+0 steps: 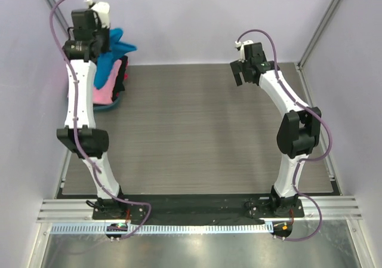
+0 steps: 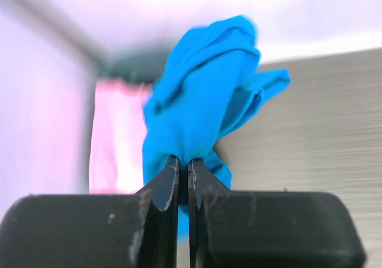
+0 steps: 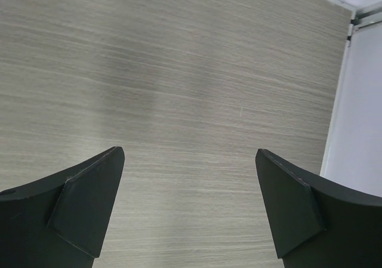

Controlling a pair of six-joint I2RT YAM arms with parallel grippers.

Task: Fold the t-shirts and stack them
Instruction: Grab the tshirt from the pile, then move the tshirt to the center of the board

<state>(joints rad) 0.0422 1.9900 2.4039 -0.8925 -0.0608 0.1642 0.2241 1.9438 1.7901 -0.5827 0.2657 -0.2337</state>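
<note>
- Blue t-shirt [image 2: 203,101]: bunched and unfolded, pinched at one fold by the left gripper [image 2: 184,175], whose jaws are closed on the cloth. It hangs over the basket [image 1: 112,105] at the far left corner of the table [image 1: 209,136].
- Pink t-shirt [image 1: 102,80] and dark t-shirt [image 1: 123,76]: heaped in the basket, unfolded.
- Right gripper [image 3: 190,157]: jaws wide apart, empty, above bare surface near the far right edge.
- Progress: nothing folded or stacked. Judged to be the first shirt's extraction; all folding and stacking remains.
</note>
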